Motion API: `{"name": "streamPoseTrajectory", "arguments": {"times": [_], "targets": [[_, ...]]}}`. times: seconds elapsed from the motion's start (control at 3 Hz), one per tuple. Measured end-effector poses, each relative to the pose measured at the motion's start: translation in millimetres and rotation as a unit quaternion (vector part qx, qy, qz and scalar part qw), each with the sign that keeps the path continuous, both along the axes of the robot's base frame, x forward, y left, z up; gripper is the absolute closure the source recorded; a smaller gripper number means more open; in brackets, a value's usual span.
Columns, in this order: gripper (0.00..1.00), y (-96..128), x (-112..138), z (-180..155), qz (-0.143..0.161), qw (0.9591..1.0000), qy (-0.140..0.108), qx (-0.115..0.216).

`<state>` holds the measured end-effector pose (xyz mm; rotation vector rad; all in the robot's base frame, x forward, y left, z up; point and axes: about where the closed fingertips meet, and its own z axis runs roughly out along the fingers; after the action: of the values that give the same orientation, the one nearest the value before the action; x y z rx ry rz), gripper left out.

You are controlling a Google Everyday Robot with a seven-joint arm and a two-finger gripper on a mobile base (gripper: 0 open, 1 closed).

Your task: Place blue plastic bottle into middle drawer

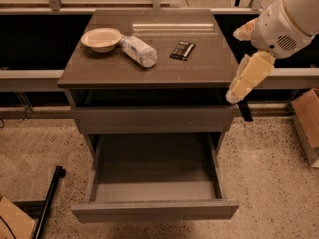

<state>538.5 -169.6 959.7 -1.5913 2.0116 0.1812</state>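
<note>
The blue plastic bottle (138, 50) lies on its side on the cabinet top (199, 69), a little left of centre. Its body is clear and crinkled, with a pale bluish-white wrap, and one end points at the cream bowl (101, 38) and sits just beside the rim. A small black packet (183, 50) lies flat to the bottle's right, apart from it. Below the top, a shallower drawer front (152, 118) is shut. Under that, the middle drawer (154, 210) is pulled well out, showing a smooth grey floor with nothing on it. The gripper (234, 93) hangs off the cabinet's right edge, slanting down and to the left, well away from the bottle. It is open.
</note>
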Motion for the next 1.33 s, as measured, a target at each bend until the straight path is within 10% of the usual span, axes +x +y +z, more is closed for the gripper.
{"name": "streamPoseTrajectory", "arguments": {"times": [0.67,1.33], "targets": [[0.00,18,42,-27,-0.044,0.9979,0.012,0.046],[0.00,81,121,-66,-0.074,0.9877,0.007,0.137]]}}
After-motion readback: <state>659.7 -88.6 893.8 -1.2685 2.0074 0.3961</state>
